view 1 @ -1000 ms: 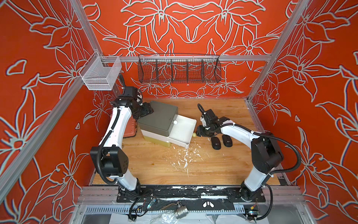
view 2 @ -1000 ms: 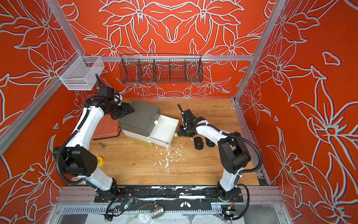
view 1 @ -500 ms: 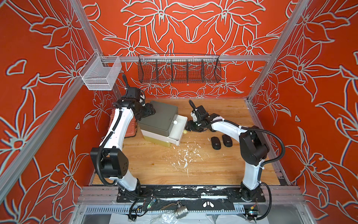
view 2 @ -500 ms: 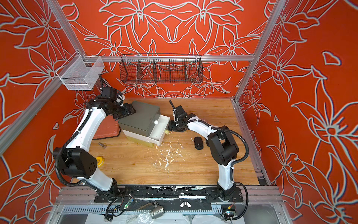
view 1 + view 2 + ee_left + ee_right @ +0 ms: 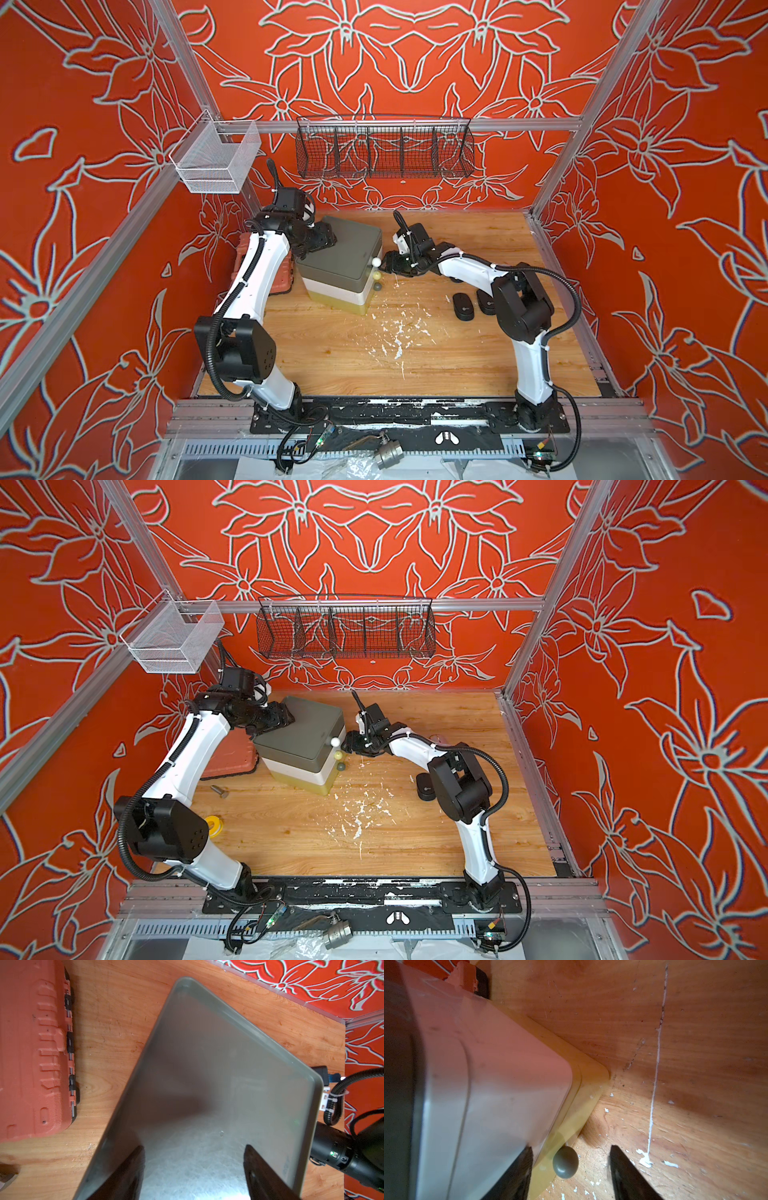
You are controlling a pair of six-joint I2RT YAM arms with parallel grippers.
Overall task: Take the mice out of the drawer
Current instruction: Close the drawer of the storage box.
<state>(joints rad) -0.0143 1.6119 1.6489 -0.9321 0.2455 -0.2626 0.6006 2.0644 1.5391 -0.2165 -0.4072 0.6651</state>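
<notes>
Orange floral walls close in a wooden table (image 5: 457,365), and on it two black mice (image 5: 463,306) lie side by side, close together, beside the right arm's elbow. Each looks light and rigid, with a smooth matte shell and a rounded back (likely to squirt out of a pinch on the crown). I would take one across its narrow flanks, low down, with the jaws square to its long axis.

Both mice lie well apart from the right gripper (image 5: 387,266), which is at the front of the drawer unit (image 5: 345,257). Its jaws stand apart and empty. In the wrist view the grey knob (image 5: 565,1164) of the bottom drawer sits between them, touched by neither finger as far as I can tell. All three drawers sit flush, so I cannot tell whether more mice are inside.

Farther off, the left gripper (image 5: 194,1147) hangs over the unit's grey top, jaws wide and gripping nothing. Whether it presses on the top is unclear.
</notes>
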